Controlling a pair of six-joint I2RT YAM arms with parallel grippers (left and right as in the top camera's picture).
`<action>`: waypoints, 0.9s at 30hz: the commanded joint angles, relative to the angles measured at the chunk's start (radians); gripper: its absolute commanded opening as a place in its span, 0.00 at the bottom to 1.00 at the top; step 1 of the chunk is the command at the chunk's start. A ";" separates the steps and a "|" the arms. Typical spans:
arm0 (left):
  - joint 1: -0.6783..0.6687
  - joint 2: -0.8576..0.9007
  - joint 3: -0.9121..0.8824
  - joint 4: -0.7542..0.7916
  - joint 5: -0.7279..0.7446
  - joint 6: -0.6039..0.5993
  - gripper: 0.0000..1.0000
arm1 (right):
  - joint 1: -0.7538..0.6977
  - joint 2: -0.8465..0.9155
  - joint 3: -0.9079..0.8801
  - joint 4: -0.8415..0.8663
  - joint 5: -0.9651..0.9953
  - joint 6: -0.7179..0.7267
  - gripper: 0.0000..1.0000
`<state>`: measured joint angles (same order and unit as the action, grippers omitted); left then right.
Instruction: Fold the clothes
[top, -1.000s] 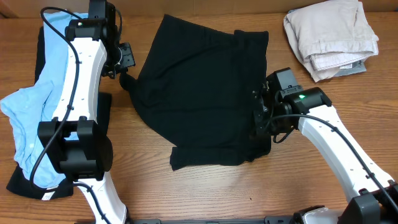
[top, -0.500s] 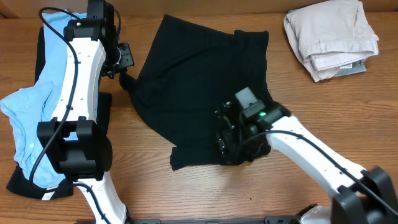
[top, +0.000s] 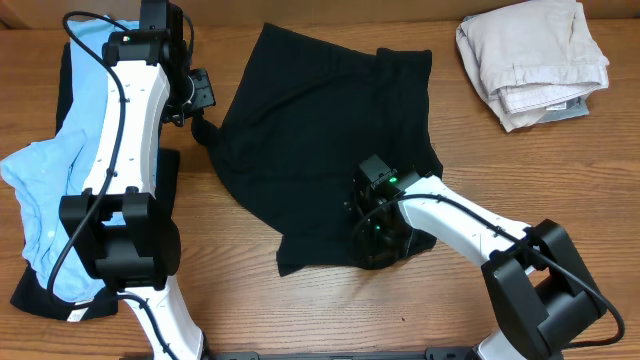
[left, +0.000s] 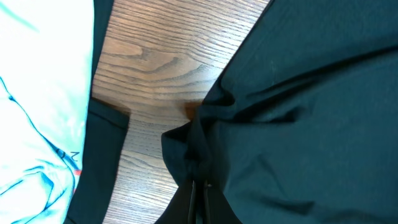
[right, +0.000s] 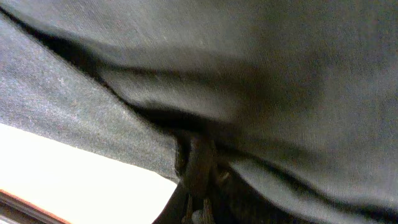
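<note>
While a black garment (top: 320, 150) is lying spread across the middle of a wooden table (top: 300, 320), two robot arms are holding it at opposite edges. The left gripper (top: 197, 122) is sitting at the garment's left corner, clenched on a small bunch of the black cloth. In the left wrist view, the fabric (left: 298, 124) is gathering into tight creases that are running down into the closed fingertips (left: 198, 196) at the bottom of the frame, with bare table (left: 161, 56) showing beyond.

The right gripper (top: 372, 240) is resting on the garment's lower right part, near the bottom hem, and the cloth around it is rumpling. In the right wrist view, a dark fold of the garment (right: 249, 74) is being pinched between the fingers (right: 198, 171), and the picture is blurry.

On the table's left side, a light blue garment (top: 50, 190) is lying crumpled over another black garment (top: 40, 295), which is showing a small white label (top: 75, 313) at its lower edge. At the far right corner, a folded beige pile of clothes (top: 530, 60) is sitting well apart from both arms.
</note>
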<state>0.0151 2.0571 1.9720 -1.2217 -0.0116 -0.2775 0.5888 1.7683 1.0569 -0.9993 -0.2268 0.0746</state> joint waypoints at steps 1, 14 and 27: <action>0.015 -0.017 -0.003 0.003 -0.003 0.028 0.04 | -0.055 -0.057 0.071 -0.067 -0.006 0.026 0.04; 0.078 -0.017 -0.003 -0.015 -0.006 0.028 0.04 | -0.521 -0.180 0.116 -0.118 0.024 0.038 0.06; 0.062 -0.017 -0.003 -0.015 0.014 0.027 0.04 | -0.692 -0.185 0.163 -0.043 -0.177 -0.021 0.39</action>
<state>0.0845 2.0571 1.9713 -1.2346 -0.0101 -0.2699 -0.1425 1.6016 1.1580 -1.0389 -0.2733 0.1078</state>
